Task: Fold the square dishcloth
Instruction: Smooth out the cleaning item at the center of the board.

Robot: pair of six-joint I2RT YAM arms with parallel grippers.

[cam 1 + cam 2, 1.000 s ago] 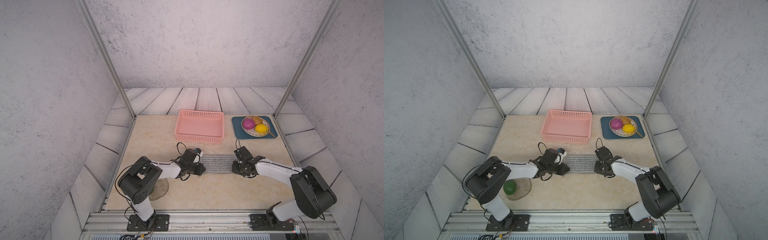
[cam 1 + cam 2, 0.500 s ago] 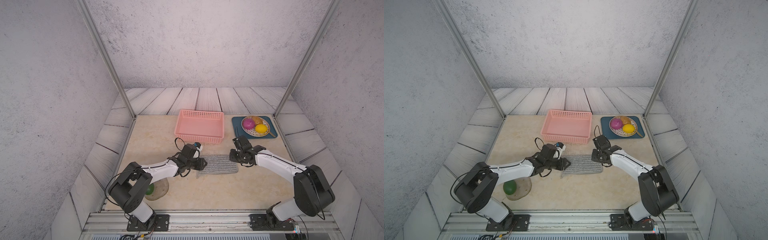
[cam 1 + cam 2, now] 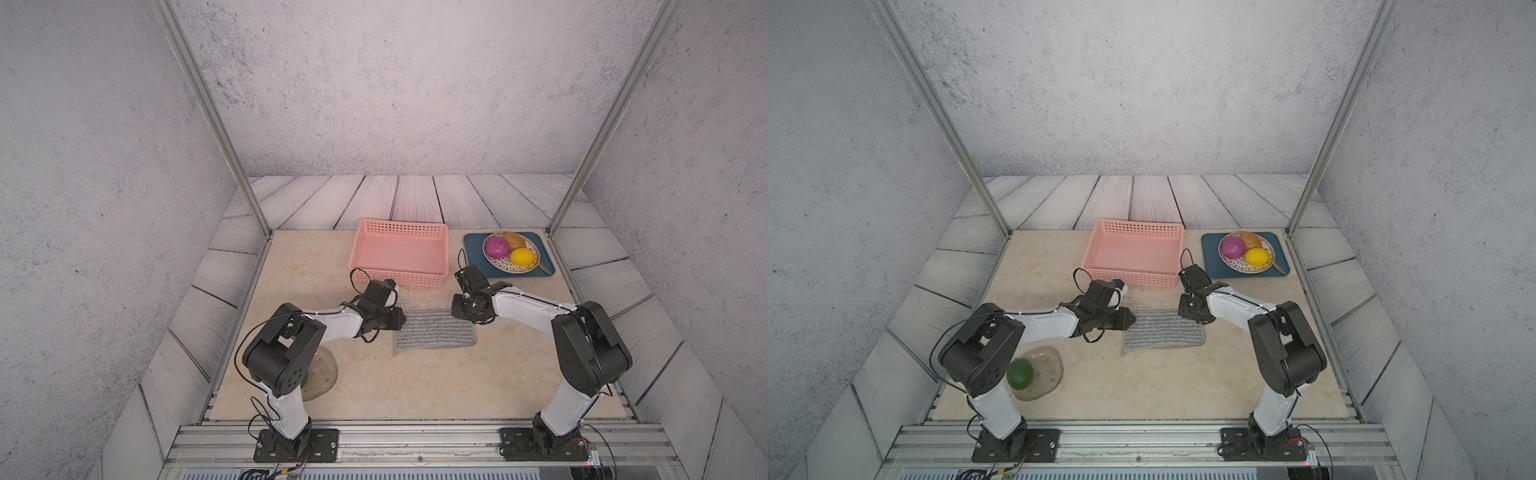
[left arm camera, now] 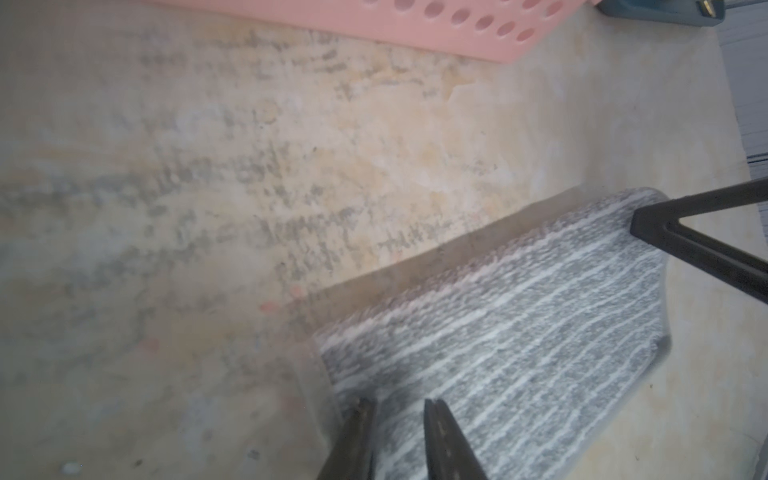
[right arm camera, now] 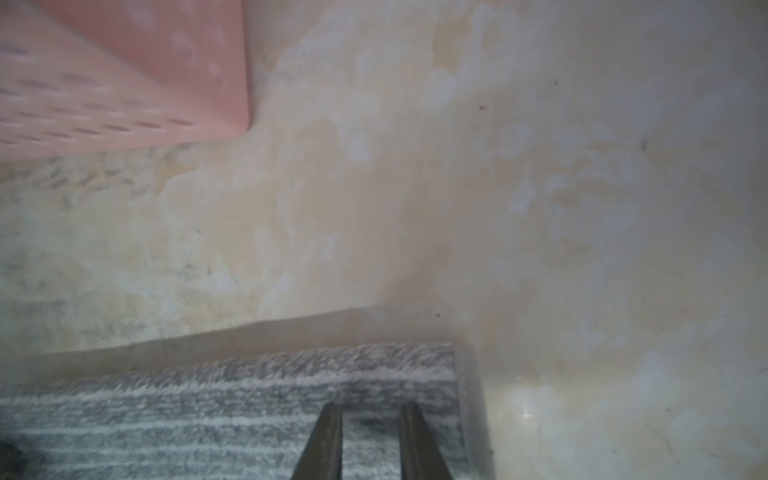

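Wrist views show left gripper (image 4: 399,405) and right gripper (image 5: 370,409) narrowly open, empty, above the square dishcloth (image 4: 519,353) at worktop (image 3: 415,386) middle.

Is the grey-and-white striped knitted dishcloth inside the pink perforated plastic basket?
No, the dishcloth lies flat on the beige marble tabletop, nearer the robot than the basket.

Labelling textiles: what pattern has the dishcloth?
Soft knitted dishcloth: thin grey-white stripes, clearest in left wrist view.

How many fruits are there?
4: pink fruit, brown fruit and yellow fruit on the far plate; green fruit on the glass dish by the left arm.
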